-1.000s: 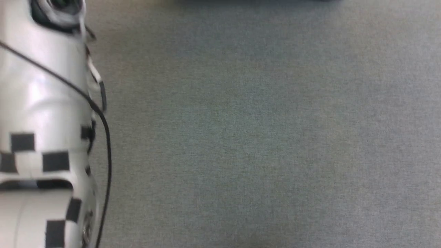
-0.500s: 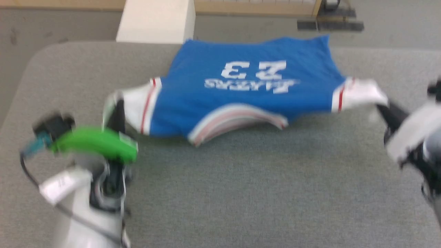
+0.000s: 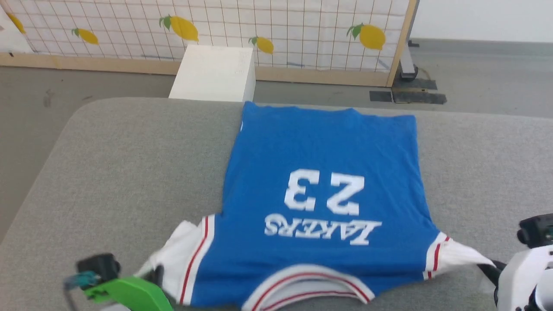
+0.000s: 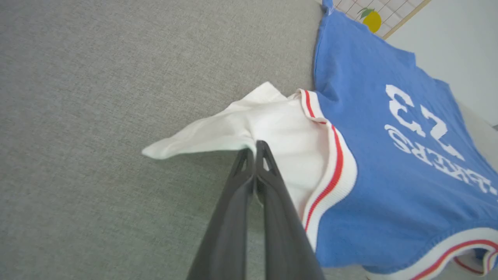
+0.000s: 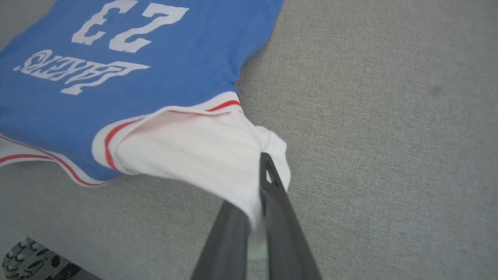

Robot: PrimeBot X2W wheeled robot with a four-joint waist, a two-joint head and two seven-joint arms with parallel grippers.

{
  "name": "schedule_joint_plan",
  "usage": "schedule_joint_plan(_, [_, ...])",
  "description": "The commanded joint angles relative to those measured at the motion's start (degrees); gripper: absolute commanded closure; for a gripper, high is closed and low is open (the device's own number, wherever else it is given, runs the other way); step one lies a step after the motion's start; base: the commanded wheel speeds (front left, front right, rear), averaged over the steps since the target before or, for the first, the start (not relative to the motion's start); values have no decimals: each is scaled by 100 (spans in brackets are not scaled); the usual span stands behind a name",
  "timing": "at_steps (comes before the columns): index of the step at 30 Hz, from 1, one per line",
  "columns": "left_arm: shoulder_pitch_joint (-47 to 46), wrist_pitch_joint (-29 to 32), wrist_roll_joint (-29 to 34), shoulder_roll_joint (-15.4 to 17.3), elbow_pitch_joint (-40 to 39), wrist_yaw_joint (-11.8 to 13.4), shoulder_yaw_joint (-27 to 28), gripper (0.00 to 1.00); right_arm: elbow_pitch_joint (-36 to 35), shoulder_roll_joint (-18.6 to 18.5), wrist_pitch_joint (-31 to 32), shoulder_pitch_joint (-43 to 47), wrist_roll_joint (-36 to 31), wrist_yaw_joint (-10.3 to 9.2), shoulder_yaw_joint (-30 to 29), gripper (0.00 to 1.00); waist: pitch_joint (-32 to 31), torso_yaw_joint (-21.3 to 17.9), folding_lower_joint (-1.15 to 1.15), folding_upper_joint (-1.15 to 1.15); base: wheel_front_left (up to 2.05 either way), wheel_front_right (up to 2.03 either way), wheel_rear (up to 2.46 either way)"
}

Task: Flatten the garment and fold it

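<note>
The garment [image 3: 319,147], a royal-blue jersey with white "23" and lettering, lies spread on the grey padded table [image 3: 129,172], its collar toward me and its hem at the far edge. My left gripper [image 3: 155,276] is shut on the white left sleeve [image 4: 272,124], its fingertips [image 4: 261,147] pinching the sleeve's edge. My right gripper [image 3: 486,270] is shut on the white right sleeve [image 5: 194,151], with fabric draped over one finger. The striped collar band [image 3: 306,280] arches up off the table. Both sleeves are drawn outward to the sides.
A white box [image 3: 214,73] stands on the floor just beyond the table's far edge. Behind it runs a tiled screen with lemon prints [image 3: 276,26] in a wooden frame. Bare grey table lies on both sides of the garment.
The head view has swung up from bare table and a pale forearm to the whole garment. Both grippers have stayed shut on the sleeves.
</note>
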Motion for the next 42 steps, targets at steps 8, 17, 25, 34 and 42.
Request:
schedule_joint_plan(8, [-115,338,936,250,536,194,-787,100,-246,30,1405,-121,-1137,-9,797,100,137,-9,1,0,0,0,0])
schedule_joint_plan(17, [-259,-70,728,-43,870,76,-760,100,752,383,989,-314,-1300,-9,1338,56,302,2,1,0,0,0,0])
schedule_joint_plan(25, [-195,-336,591,-114,752,145,-557,100,84,655,641,-214,-523,-9,227,0,297,-105,1,0,0,0,0])
schedule_joint_plan(34, [-109,-472,567,-118,273,222,-476,100,-792,1529,209,-1000,42,-9,-1285,0,535,-104,1,0,0,0,0])
schedule_joint_plan(42, [-298,-562,697,-290,-177,320,-656,100,197,1354,-47,-3009,-762,-9,-1468,0,1503,203,1,0,0,0,0])
